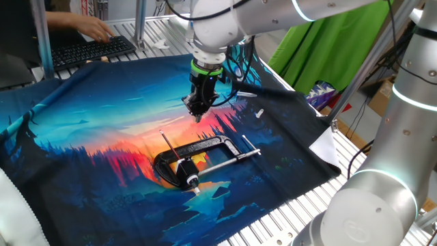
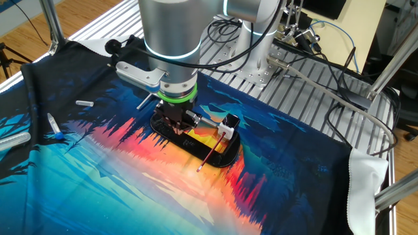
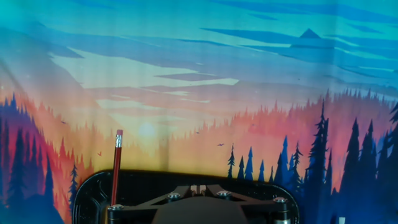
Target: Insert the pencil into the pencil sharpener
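Note:
The pencil is a thin dark stick that leans up and to the left out of the clamp's mouth. Its lower end meets the small white and black pencil sharpener, which is held in the black C-clamp. The pencil also shows in the other fixed view and in the hand view, eraser end up. My gripper hangs above and behind the clamp, apart from the pencil. In the hand view the gripper has its pads together and holds nothing.
The clamp's silver screw rod points right. Small white pieces and a pen lie on the printed cloth. A keyboard with a person's hand is at the back left. A second arm stands at the right.

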Motion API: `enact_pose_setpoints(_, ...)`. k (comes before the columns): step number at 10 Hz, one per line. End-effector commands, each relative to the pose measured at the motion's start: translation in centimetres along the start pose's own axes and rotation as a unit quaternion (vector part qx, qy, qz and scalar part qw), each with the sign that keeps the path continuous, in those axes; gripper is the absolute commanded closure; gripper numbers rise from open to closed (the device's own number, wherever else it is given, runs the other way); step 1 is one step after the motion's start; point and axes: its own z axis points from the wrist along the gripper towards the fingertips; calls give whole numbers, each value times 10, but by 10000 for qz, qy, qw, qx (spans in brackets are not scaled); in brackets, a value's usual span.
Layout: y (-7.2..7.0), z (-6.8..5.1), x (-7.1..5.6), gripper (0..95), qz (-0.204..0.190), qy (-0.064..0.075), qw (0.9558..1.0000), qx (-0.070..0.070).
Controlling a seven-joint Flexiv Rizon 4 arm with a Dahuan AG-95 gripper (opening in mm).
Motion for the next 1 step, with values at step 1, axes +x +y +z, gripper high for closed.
enact_pose_setpoints(1, 0, 0, 1, 950, 17, -1, 10000, 21)
